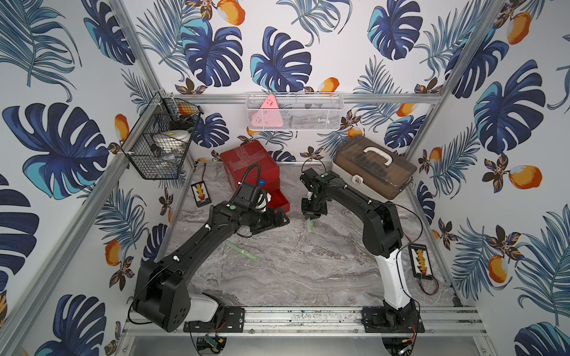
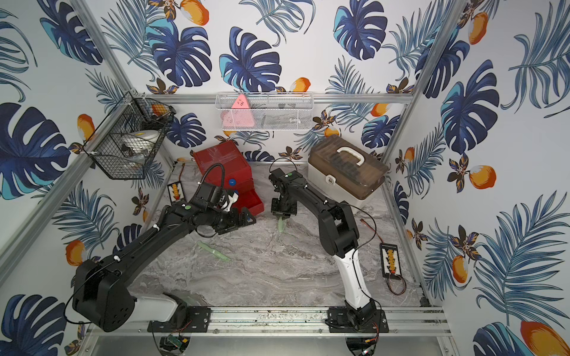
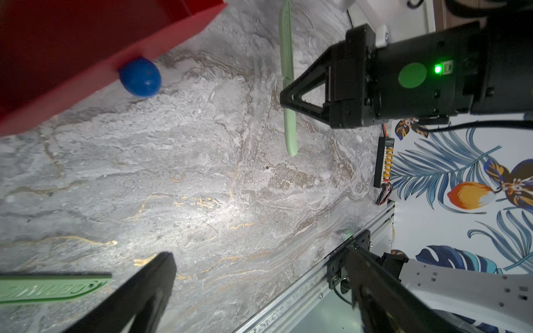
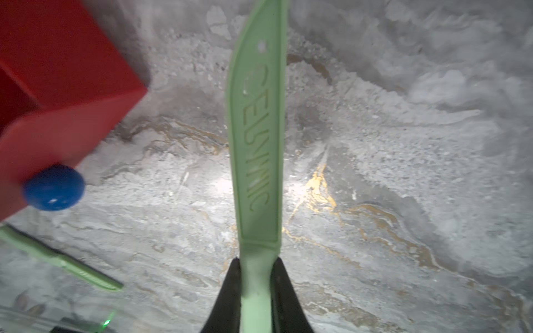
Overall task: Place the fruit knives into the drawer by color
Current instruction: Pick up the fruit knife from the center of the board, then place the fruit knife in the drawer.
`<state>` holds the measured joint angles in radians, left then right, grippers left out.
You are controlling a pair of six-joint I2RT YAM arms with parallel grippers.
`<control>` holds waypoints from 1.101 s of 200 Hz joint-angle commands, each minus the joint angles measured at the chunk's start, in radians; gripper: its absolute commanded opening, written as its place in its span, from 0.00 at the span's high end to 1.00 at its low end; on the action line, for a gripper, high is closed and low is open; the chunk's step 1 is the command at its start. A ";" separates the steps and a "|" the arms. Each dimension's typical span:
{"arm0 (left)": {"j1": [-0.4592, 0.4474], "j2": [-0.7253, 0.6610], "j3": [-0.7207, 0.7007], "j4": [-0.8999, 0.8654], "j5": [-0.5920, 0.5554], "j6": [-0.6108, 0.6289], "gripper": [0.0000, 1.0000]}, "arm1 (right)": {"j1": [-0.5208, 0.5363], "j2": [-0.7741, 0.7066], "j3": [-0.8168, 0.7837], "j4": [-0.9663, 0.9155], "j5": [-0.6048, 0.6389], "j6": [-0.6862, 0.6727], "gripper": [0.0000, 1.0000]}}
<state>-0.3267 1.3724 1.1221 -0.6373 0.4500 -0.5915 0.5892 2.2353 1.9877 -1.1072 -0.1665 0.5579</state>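
— What colour is the held knife (image 4: 256, 138) in the black right pincer (image 4: 256, 261)?
— Pale green, with embossed lettering. The loose knife (image 1: 242, 251), well apart from that pincer, is the same green.
— The drawer (image 1: 249, 163) near the pincer?
— Glossy red, with blue knobs (image 4: 54, 187).
— And the surface (image 1: 308, 271)?
— Grey marble with brownish-gold veins. The walls (image 1: 308, 46) are white with navy-teal leaves and orange fruit.

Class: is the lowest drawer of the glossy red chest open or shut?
Open. The lowest drawer juts forward from the glossy red chest, its hollow inside showing in both top views.
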 commanded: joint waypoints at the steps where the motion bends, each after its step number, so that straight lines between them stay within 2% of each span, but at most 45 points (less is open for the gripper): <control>1: 0.051 -0.010 0.042 -0.040 0.018 0.055 0.01 | 0.003 0.003 0.037 -0.003 -0.174 0.125 1.00; 40: 0.087 -0.006 0.153 -0.130 -0.053 0.131 0.01 | 0.007 -0.008 0.071 0.110 -0.347 0.308 1.00; 82: 0.119 -0.001 0.163 -0.093 -0.034 0.086 0.01 | 0.017 0.026 0.126 0.253 -0.465 0.479 0.98; 122: 0.123 -0.002 0.152 -0.096 -0.036 0.084 0.01 | 0.033 0.073 0.130 0.422 -0.528 0.608 0.95; 175: 0.132 0.009 0.138 -0.088 -0.028 0.076 0.01 | 0.035 0.151 0.137 0.565 -0.562 0.695 0.93; 183: 0.132 0.011 0.139 -0.085 -0.027 0.075 0.01 | 0.034 0.161 0.135 0.593 -0.569 0.708 0.89; 211: 0.133 0.025 0.148 -0.082 -0.021 0.072 0.01 | 0.034 0.170 0.100 0.751 -0.581 0.773 0.63; 220: 0.133 0.027 0.145 -0.079 -0.018 0.069 0.01 | 0.033 0.168 0.091 0.788 -0.578 0.783 0.58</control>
<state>-0.1955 1.3930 1.2621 -0.7300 0.4171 -0.5076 0.6216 2.4050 2.0933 -0.4908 -0.7269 1.2762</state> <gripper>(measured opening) 0.987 0.378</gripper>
